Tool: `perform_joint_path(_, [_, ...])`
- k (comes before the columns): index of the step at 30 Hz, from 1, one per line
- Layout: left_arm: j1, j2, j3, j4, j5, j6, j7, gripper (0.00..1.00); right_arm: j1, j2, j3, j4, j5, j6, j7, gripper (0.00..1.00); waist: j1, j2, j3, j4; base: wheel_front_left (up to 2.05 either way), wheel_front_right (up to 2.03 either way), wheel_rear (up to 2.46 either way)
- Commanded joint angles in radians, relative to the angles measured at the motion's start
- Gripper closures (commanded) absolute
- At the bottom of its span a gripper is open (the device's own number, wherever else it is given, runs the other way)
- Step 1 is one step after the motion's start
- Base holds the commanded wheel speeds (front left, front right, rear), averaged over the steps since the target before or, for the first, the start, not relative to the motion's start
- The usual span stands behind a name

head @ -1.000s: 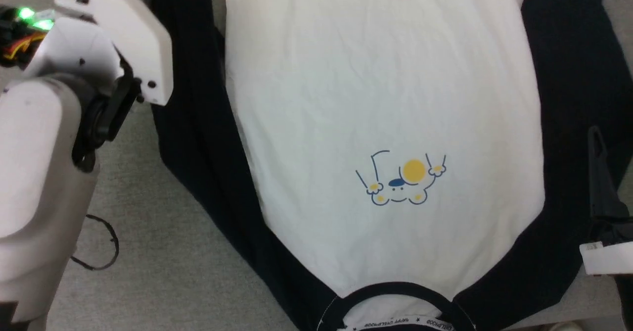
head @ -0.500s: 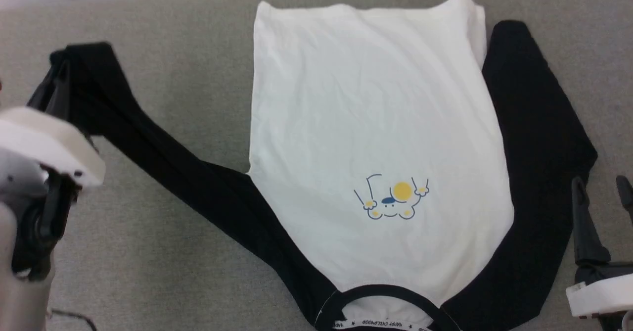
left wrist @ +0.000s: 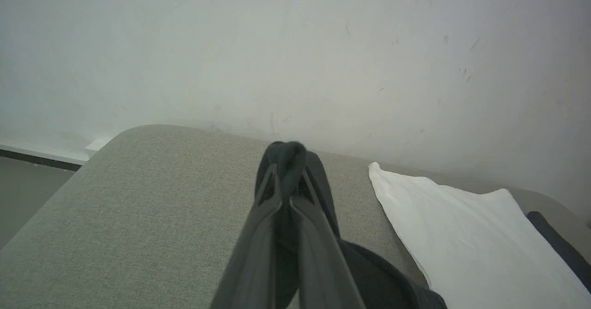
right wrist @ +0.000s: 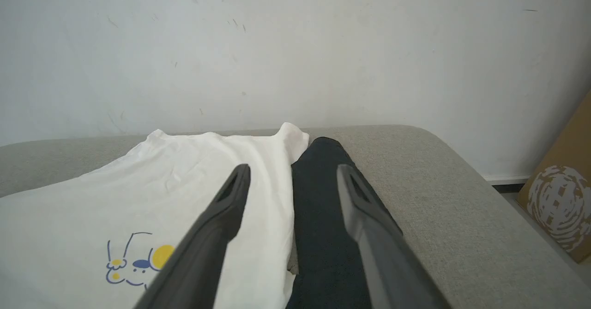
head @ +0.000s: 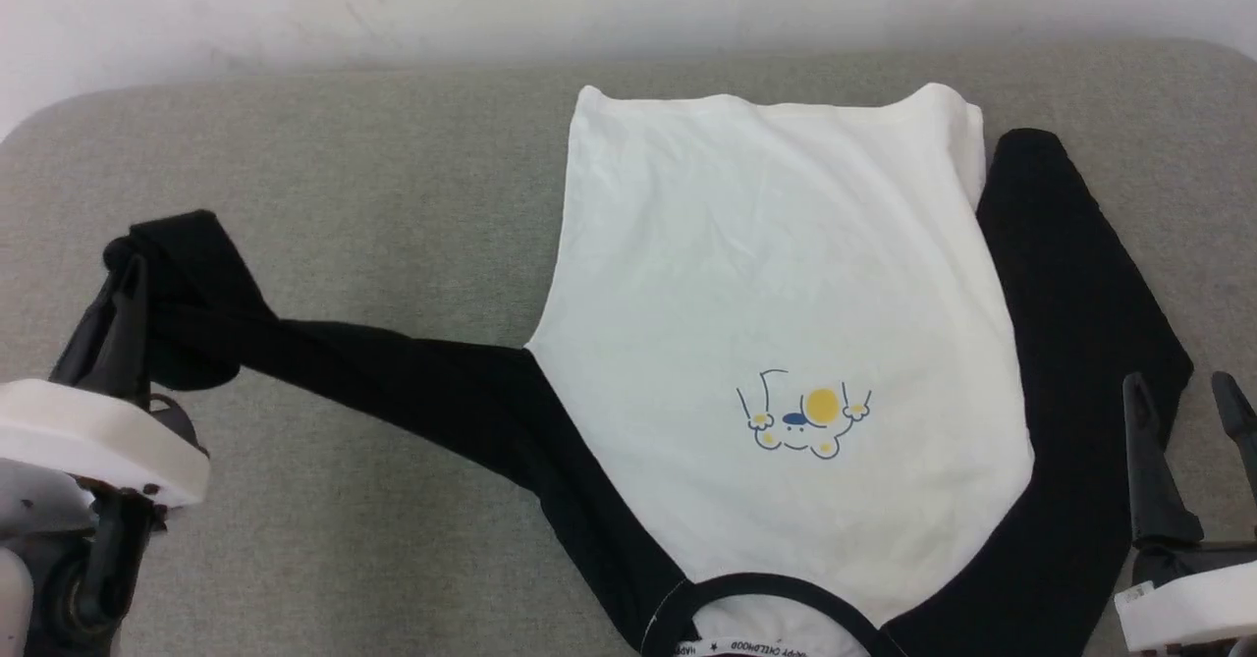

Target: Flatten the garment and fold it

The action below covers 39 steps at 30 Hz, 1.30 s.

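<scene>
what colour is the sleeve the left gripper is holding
Black; the sleeve in the left gripper shows best in the head view.

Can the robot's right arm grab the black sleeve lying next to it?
Probably yes. The right arm's fingers stand open right by that black sleeve, which lies flat on the grey cushion, and nothing sits between them.

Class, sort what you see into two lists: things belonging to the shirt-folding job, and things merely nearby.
Job: raglan shirt, left pincer shut on its black sleeve cuff, open right pincer.
Nearby: grey padded surface, white wall, cardboard box.
</scene>
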Motion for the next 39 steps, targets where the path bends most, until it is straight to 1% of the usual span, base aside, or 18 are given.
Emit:
perform_joint_path(1, [-0.004, -0.003, -0.004, -0.016, -0.004, -0.012, -0.008, 1.00, 0.004, 0.003, -0.003, -0.008, -0.007, -0.001, 0.001, 0.00, 0.0001, -0.0001, -0.004, 0.008, 0.00, 0.00, 0.00])
perform_joint_path(5, [-0.043, -0.004, -0.051, -0.073, 0.009, -0.036, -0.005, 1.00, 0.002, 0.004, -0.016, -0.018, -0.005, -0.001, 0.000, 0.00, 0.0001, -0.0001, 0.001, 0.005, 0.00, 0.00, 0.00])
perform_joint_path(9, [-0.093, -0.009, -0.139, -0.133, 0.044, -0.062, 0.015, 1.00, -0.001, 0.004, -0.033, -0.022, -0.004, -0.001, -0.001, 0.00, 0.0001, -0.0001, 0.003, -0.005, 0.00, 0.00, 0.00])
perform_joint_path(13, [-0.151, -0.049, -0.265, -0.182, 0.086, -0.082, 0.044, 1.00, -0.002, 0.007, -0.052, -0.022, -0.002, -0.001, -0.003, 0.00, 0.0001, -0.0001, 0.005, -0.016, 0.00, 0.00, 0.00])
perform_joint_path(18, [-0.236, -0.134, -0.458, -0.181, 0.163, -0.109, 0.083, 1.00, -0.007, 0.011, -0.081, -0.024, -0.002, -0.001, -0.005, 0.00, 0.0001, -0.0001, 0.008, -0.028, 0.00, 0.00, 0.00])
perform_joint_path(23, [-0.336, -0.231, -0.640, -0.056, 0.237, -0.172, 0.098, 1.00, -0.015, 0.012, -0.096, -0.030, -0.003, -0.001, -0.004, 0.00, 0.0001, -0.0001, 0.019, -0.034, 0.00, 0.00, 0.00])
perform_joint_path(28, [-0.398, -0.359, -0.804, 0.136, 0.300, -0.227, 0.062, 1.00, -0.025, 0.014, -0.095, -0.031, 0.001, -0.001, -0.008, 0.00, 0.0001, -0.0001, 0.039, -0.047, 0.00, 0.00, 0.00])
perform_joint_path(31, [-0.420, -0.416, -0.877, 0.261, 0.334, -0.251, 0.030, 1.00, -0.030, 0.014, -0.092, -0.028, 0.004, -0.001, -0.010, 0.00, 0.0001, -0.0001, 0.056, -0.057, 0.00, 0.00, 0.00])
perform_joint_path(35, [-0.444, -0.459, -0.948, 0.400, 0.361, -0.269, -0.026, 1.00, -0.036, 0.012, -0.093, -0.024, 0.008, -0.001, -0.014, 0.00, 0.0001, -0.0001, 0.081, -0.069, 0.00, 0.00, 0.00])
perform_joint_path(39, [-0.472, -0.477, -1.017, 0.542, 0.379, -0.283, -0.053, 1.00, -0.044, 0.006, -0.089, -0.019, 0.015, -0.001, -0.019, 0.00, 0.0001, -0.0001, 0.102, -0.077, 0.00, 0.00, 0.00])
